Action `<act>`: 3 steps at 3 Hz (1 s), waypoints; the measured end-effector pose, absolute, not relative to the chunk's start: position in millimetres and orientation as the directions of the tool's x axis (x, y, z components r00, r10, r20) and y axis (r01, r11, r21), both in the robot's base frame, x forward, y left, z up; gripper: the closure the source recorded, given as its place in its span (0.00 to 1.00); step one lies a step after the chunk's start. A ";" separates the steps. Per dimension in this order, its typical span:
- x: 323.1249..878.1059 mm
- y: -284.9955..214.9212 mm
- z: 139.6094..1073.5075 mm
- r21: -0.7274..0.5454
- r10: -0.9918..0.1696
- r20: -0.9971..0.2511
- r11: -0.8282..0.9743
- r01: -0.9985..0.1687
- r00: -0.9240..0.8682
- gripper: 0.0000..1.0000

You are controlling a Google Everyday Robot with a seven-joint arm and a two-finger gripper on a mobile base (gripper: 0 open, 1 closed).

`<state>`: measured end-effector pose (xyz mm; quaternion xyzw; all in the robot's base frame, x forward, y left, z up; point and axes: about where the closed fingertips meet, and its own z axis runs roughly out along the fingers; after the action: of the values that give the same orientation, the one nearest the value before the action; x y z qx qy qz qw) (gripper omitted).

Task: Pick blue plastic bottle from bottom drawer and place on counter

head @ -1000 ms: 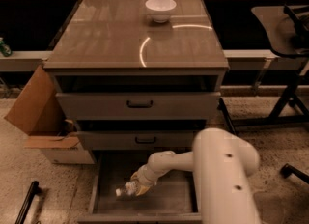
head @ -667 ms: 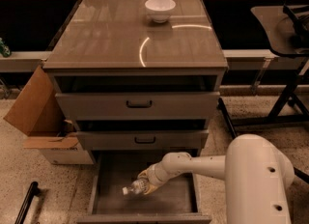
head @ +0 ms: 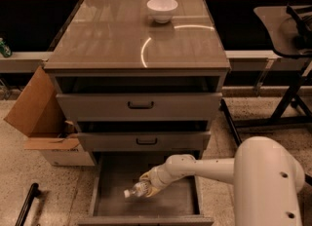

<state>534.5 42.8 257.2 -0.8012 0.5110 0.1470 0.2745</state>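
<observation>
You have a single camera view here, looking down at the front of the cabinet.

There is one arm point(head: 209, 165), white, reaching in from the near right and down into the bottom drawer point(head: 113, 177). At its end the gripper point(head: 146, 188) sits low inside that drawer, a little left of the drawer's middle. Its fingers are drawn in around the blue plastic bottle point(head: 134, 191), the only bottle in view, which lies roughly on its side with the white cap pointing left. You cannot tell whether the bottle is resting on the drawer floor or just clear of it.

Count three drawers. The bottom one is pulled out towards you, its flat grey floor showing. The two shallower drawers point(head: 139, 106) above it each carry one black handle point(head: 140, 105), two handles in all, and each stands slightly out from the cabinet face.

The counter point(head: 112, 40) carries one white bowl point(head: 162, 9), at its far edge just right of centre, well apart from the gripper.

Left of the cabinet, one open cardboard box point(head: 40, 118) stands on the speckled floor. Far right, you see one dark stand point(head: 288, 30).
</observation>
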 end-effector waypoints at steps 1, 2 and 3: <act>524.2 31.5 312.1 -0.389 -0.710 -0.498 -0.330 -0.860 0.498 1.00; 496.6 15.4 380.0 -0.499 -0.667 -0.469 -0.340 -0.797 0.579 1.00; 476.0 -3.8 439.5 -0.595 -0.635 -0.434 -0.330 -0.733 0.639 1.00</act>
<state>476.0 -3.8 439.5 -0.8131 0.4205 0.0614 0.3979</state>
